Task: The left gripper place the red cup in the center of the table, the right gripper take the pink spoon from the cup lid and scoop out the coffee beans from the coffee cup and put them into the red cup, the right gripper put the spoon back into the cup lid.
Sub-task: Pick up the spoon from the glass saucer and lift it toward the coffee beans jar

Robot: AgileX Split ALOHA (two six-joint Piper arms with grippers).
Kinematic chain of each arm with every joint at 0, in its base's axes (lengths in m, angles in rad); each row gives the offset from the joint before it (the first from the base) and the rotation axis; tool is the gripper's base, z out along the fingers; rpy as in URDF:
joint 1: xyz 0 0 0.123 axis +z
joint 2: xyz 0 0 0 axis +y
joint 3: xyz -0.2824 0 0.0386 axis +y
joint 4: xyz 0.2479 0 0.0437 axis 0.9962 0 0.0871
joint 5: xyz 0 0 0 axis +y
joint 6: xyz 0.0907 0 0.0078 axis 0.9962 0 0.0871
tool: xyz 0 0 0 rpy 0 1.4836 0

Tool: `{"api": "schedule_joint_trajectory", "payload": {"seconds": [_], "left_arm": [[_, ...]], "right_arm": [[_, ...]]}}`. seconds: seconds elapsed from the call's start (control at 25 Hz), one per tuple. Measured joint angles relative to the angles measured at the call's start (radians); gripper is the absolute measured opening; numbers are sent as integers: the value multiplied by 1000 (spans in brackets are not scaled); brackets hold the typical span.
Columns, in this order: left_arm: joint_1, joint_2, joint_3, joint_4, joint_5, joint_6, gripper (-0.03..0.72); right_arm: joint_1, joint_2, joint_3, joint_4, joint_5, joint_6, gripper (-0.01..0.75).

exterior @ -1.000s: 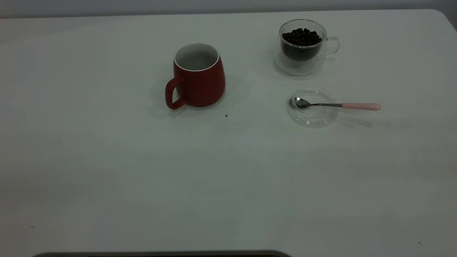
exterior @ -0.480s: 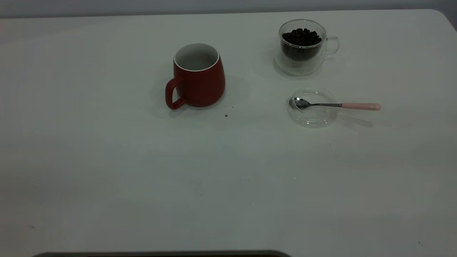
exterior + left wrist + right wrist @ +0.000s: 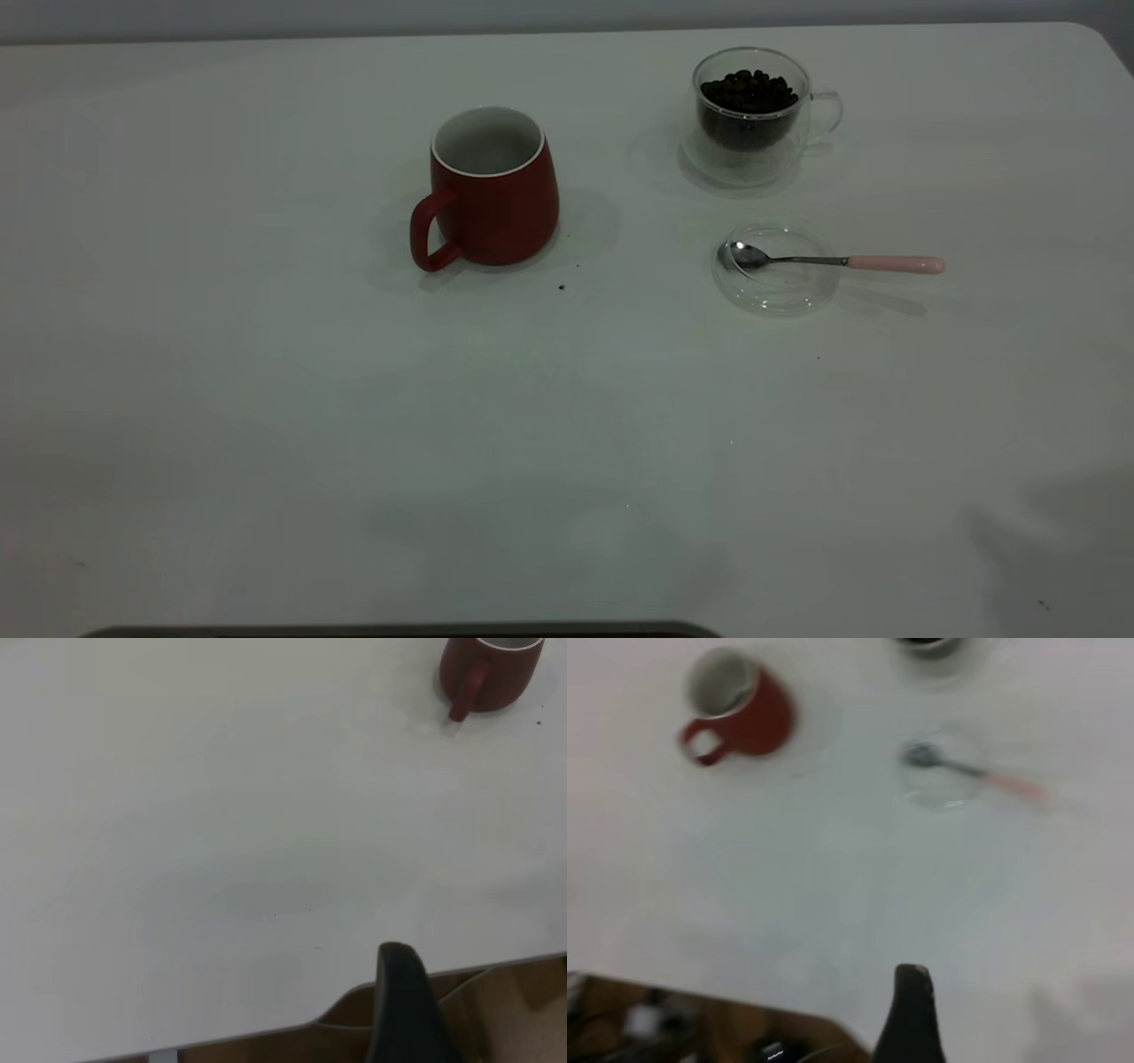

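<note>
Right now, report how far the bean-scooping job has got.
Done: the red cup stands upright and empty near mid-table. In hand: nothing; the left gripper and right gripper sit back at the near edge. Left: the pink spoon lies in the cup lid, and the coffee beans fill the coffee cup.

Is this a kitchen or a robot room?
Probably a robot test table, not a kitchen. The big white table is bare except for a red cup, a glass coffee cup of coffee beans, and a pink spoon resting on a cup lid.
</note>
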Motion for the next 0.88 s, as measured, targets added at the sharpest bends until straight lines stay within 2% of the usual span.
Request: {"api": "schedule_joint_trajectory", "payload": {"seconds": [0.2,0.56,0.88], "left_arm": [[0,0,0,0,0,0,492],[0,0,0,0,0,-1,492],[0,0,0,0,0,-1,492]], "right_arm": [[0,189,20,186,-41,-117,705],[0,515,43,293,-176,-153,705],[-2,805,43,459,-266,-300,702]]}}
